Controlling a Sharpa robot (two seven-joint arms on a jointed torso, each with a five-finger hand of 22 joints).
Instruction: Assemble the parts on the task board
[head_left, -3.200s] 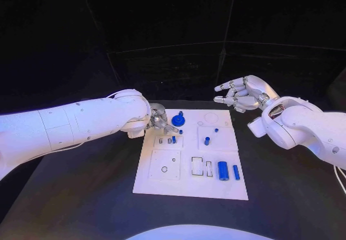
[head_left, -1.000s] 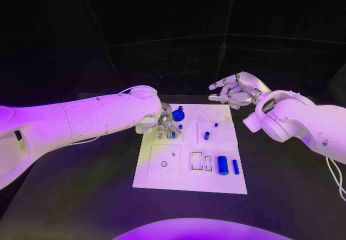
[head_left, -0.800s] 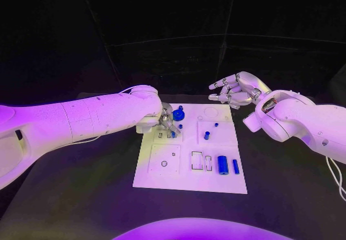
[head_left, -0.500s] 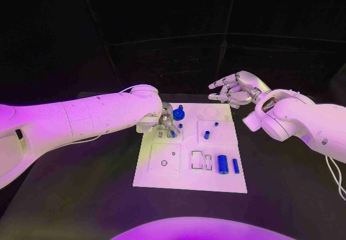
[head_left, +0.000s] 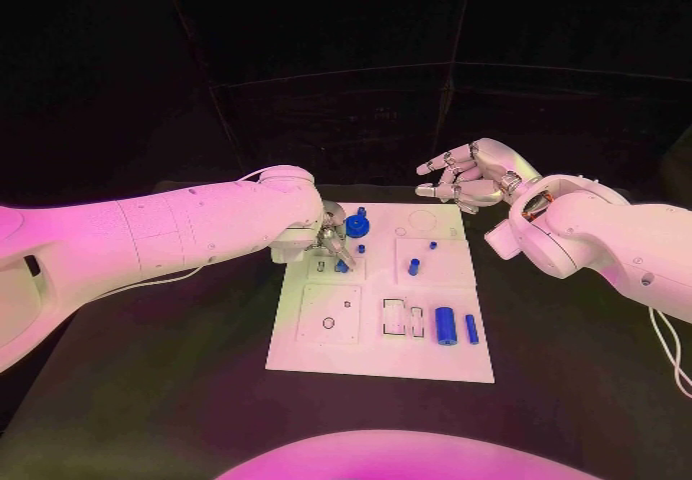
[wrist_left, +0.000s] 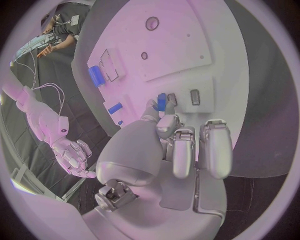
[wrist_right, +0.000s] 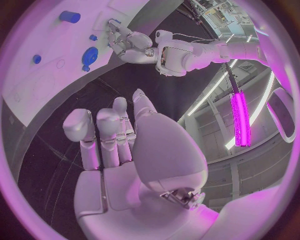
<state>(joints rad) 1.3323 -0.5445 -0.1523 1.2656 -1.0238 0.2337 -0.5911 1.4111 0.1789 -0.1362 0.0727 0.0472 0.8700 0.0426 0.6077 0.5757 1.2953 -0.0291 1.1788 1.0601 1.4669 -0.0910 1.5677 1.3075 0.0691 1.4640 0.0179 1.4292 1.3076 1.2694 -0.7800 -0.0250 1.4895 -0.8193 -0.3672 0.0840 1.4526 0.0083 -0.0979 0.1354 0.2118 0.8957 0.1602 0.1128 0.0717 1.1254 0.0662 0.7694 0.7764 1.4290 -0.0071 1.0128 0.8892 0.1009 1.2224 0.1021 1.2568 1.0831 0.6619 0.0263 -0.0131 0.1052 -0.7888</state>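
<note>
Left hand (head_left: 330, 240) sits over the upper left part of the task board (head_left: 378, 360), fingers curled down onto the row of small slots there. Against the frames of the last second its fingertips have edged slightly left along that row; the arm itself has barely shifted. In the left wrist view the thumb and a finger meet on a small blue peg (wrist_left: 161, 101), which stands at one of the slots beside two grey inserts. So the hand is closed in a pinch on that peg; whether the peg is already seated or only touching the slot mouth I cannot tell.

Right hand (head_left: 473, 176) hovers past the upper right corner of the board, above the bench (head_left: 173, 400), fingers apart and loosely bent, holding nothing. It is a little higher in the frame than three seconds back, otherwise unchanged.

Other parts have not moved: round blue knob (head_left: 356, 225) at the top of the board, short blue cylinder (head_left: 413, 267) in the centre right, large blue cylinder (head_left: 446, 326) and thin blue bar (head_left: 470, 330) at lower right.

Judgement: the small shift reads as fine alignment of the peg over its slot, an insertion under way. Most parts remain loose, so the task is at an early stage.
</note>
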